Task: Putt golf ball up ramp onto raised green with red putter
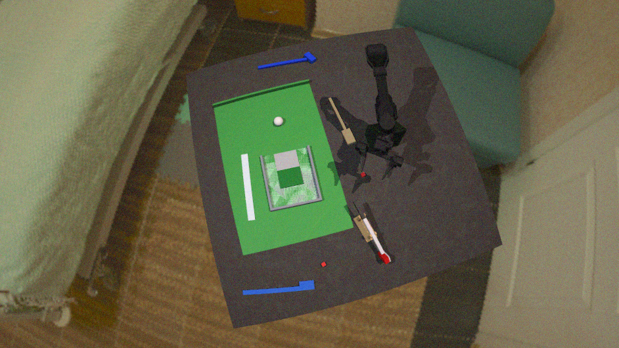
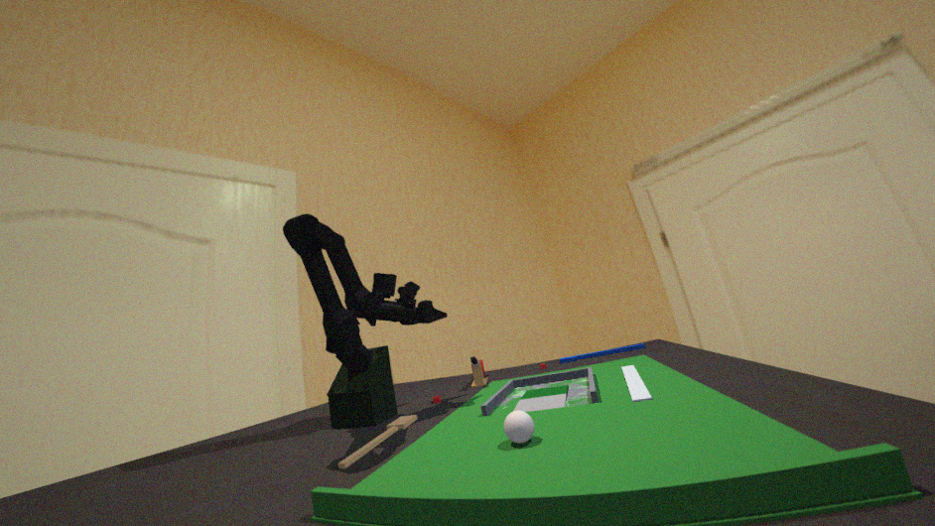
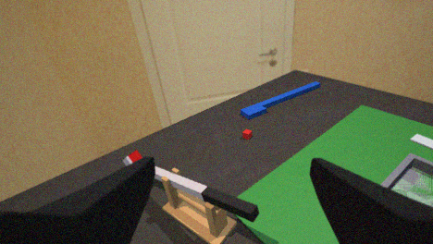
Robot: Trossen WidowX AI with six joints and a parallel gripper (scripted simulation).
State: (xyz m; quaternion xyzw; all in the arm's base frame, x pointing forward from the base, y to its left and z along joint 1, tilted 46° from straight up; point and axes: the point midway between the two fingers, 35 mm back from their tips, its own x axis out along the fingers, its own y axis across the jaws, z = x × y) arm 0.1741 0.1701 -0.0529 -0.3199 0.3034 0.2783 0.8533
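Observation:
The putter [image 1: 372, 236] [image 3: 180, 181], with a red head, white shaft and black grip, rests on a wooden stand [image 1: 360, 227] [image 2: 477, 376] [image 3: 169, 196]. My gripper [image 1: 372, 174] [image 2: 445, 315] [image 3: 231, 164] is open and empty, above the table and short of the stand. In the wrist view the putter's grip shows between the fingertips, further off and lower. The white golf ball [image 1: 278, 121] [image 2: 519, 427] sits on the green mat [image 1: 246, 116] [image 2: 706, 445] [image 3: 287, 185]. A pale grey ramp panel [image 1: 285, 159] [image 2: 541, 403] leads to the dark green patch [image 1: 290, 177], within a grey three-sided wall [image 1: 296, 204] [image 2: 488, 407] [image 3: 397, 171].
A tan mallet-like stick [image 1: 347, 135] [image 2: 369, 451] lies beside the mat. Blue clubs lie at the table's ends, one [image 1: 276, 289] [image 2: 601, 353] [image 3: 287, 96] beyond the mat, another [image 1: 283, 63] opposite. Small red cubes [image 1: 323, 264] [image 3: 247, 134] lie about. A white strip [image 1: 247, 186] [image 2: 635, 382] lies on the mat.

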